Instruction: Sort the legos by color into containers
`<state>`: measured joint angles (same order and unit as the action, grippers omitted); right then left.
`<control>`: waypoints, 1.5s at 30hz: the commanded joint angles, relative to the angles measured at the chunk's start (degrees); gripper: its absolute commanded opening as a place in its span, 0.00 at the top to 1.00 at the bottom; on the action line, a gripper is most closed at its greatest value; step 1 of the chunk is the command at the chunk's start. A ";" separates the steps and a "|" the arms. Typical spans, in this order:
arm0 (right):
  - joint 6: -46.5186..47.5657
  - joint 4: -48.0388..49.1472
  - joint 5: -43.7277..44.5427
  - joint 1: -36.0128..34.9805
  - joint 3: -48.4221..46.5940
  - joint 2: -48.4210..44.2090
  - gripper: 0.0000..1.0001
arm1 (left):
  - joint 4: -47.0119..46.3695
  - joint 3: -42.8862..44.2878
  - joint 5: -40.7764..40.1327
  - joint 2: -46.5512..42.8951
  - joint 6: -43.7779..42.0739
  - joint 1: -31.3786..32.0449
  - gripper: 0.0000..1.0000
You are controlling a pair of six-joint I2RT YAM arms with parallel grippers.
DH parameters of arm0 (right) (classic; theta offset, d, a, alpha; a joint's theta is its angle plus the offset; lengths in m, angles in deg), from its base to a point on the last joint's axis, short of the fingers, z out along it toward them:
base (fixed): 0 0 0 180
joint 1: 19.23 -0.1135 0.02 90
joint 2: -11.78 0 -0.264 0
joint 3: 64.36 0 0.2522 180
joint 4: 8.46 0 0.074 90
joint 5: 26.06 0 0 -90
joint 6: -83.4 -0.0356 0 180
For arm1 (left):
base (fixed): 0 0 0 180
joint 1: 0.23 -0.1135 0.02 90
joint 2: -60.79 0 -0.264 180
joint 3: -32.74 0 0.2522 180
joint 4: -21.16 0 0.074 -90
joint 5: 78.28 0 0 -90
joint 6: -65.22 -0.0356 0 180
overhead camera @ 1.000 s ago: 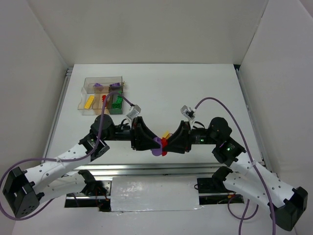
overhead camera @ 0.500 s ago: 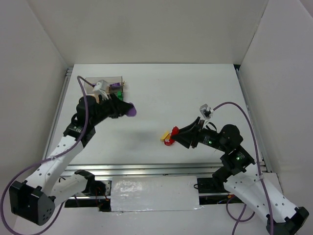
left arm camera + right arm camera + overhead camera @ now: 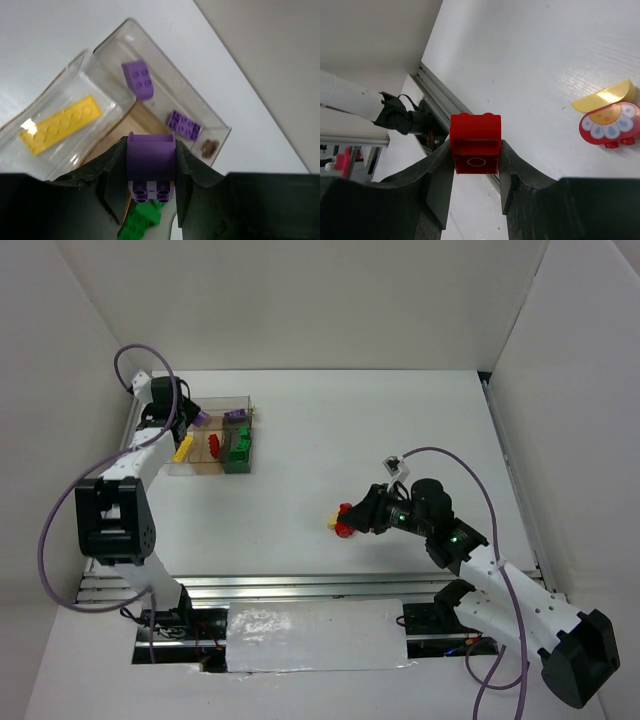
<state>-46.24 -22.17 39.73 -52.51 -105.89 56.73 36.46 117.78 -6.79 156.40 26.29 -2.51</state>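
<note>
My left gripper (image 3: 151,159) is shut on a purple brick (image 3: 151,167) and holds it over the clear box (image 3: 216,134). In the top view the left gripper (image 3: 194,420) is at the box's (image 3: 172,462) far left corner. The box holds two purple bricks (image 3: 137,79), a long yellow bar (image 3: 60,125), several green pieces (image 3: 140,225) and a red piece (image 3: 213,443). My right gripper (image 3: 475,150) is shut on a red brick (image 3: 475,142) above the table. A yellow half-disc (image 3: 607,95) and a red flowered disc (image 3: 610,125) lie beside it on the table.
White walls enclose the table on three sides. A metal rail (image 3: 300,585) runs along the near edge, and another rail (image 3: 128,430) runs just left of the box. The right gripper (image 3: 357,515) hovers near the table's middle front, by the two loose discs (image 3: 340,528).
My left arm has swung from the table's middle back to the box with the purple brick. My right gripper has drawn back a little and now holds the red brick.
</note>
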 commanded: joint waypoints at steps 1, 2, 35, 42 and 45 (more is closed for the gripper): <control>-0.18 3.55 -0.84 -1.18 -1.41 1.98 1.00 | -6.99 10.87 -1.80 7.64 -2.55 -1.40 0.91; 0.08 3.29 -0.76 -1.26 -1.76 2.16 1.00 | -6.73 12.72 -1.54 9.49 -3.08 -1.84 0.89; -0.69 -1.63 12.51 -12.95 -37.83 41.07 1.00 | 22.44 13.64 11.90 -14.55 -5.70 -4.04 0.01; -6.51 -2.25 12.25 -15.85 -67.11 70.95 0.99 | 32.99 2.90 14.02 -37.76 -13.79 -2.46 0.01; -6.50 -3.75 13.21 -16.47 -80.39 80.71 0.99 | 36.25 1.14 15.16 -43.92 -18.63 -2.38 0.00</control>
<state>-51.33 -24.83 51.43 -67.85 -177.82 132.18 66.43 120.60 6.11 114.94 14.09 -5.03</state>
